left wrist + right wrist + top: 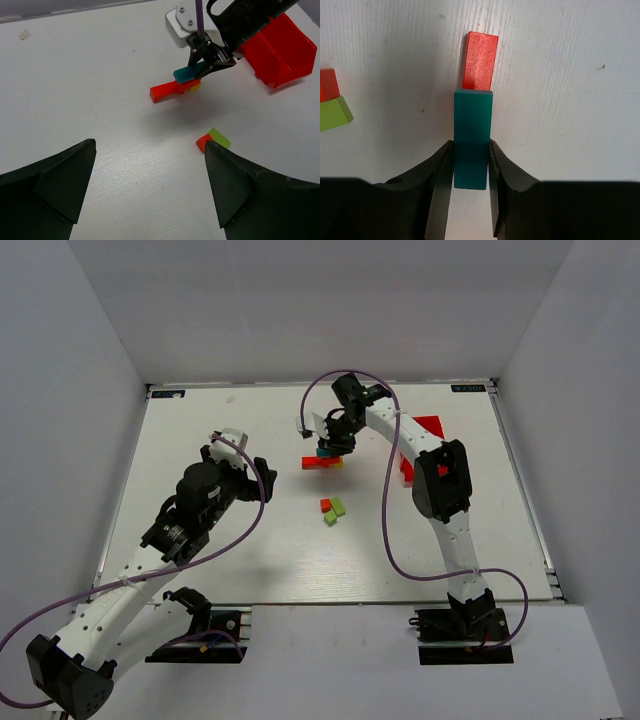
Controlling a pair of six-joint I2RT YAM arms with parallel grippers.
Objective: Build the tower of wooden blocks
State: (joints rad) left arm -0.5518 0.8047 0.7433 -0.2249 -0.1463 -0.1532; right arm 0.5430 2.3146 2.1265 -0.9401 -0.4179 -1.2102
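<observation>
My right gripper (471, 170) is shut on a teal bar (473, 120), gripping its near end from both sides. Under the bar's far end a red bar (480, 60) lies flat on the table. In the left wrist view the teal bar (189, 73) hangs just over the red bar (165, 91) and a yellow block (196, 87); whether it touches them I cannot tell. From above, this stack (322, 461) stands at the table's middle back. My left gripper (150, 150) is open over bare table, nothing between its fingers.
A red-orange cube (203, 141) and a lime green block (220, 137) lie loose by my left gripper's right finger. A second lime block (330, 519) sits beside them. A red plastic bin (280, 47) stands behind the right arm at the back right.
</observation>
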